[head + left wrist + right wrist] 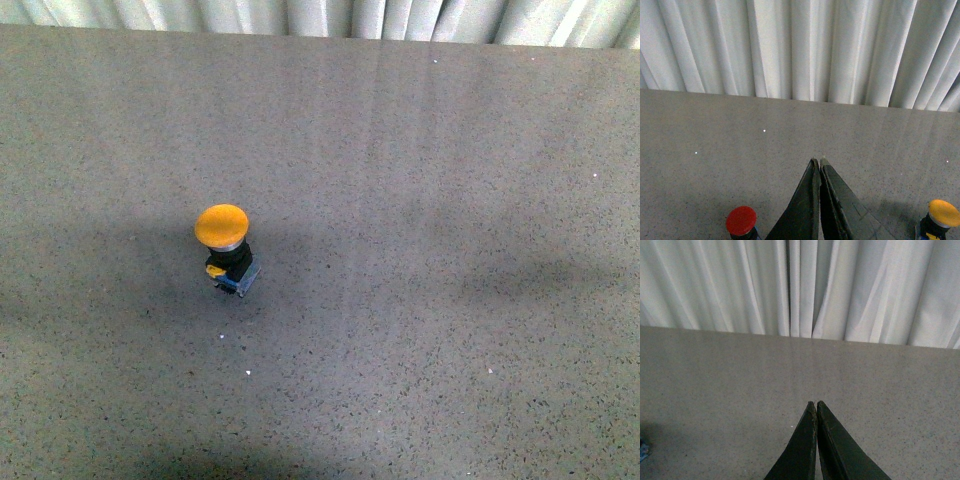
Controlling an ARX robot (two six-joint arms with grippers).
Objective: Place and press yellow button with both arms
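Note:
The yellow button [222,226] stands upright on the grey speckled table [420,200], left of centre in the front view, with its orange-yellow dome over a black body and blue base. The left wrist view also catches the yellow button [943,214] at the picture's edge, apart from my left gripper [818,161], which is shut with nothing between its dark fingers. My right gripper [814,403] is shut and empty too, hovering over bare table. Neither arm appears in the front view.
A red-capped button [741,220] stands on the table on the other side of my left gripper. White pleated curtains [330,15] hang behind the table's far edge. A small blue bit [642,449] shows at the right wrist view's edge.

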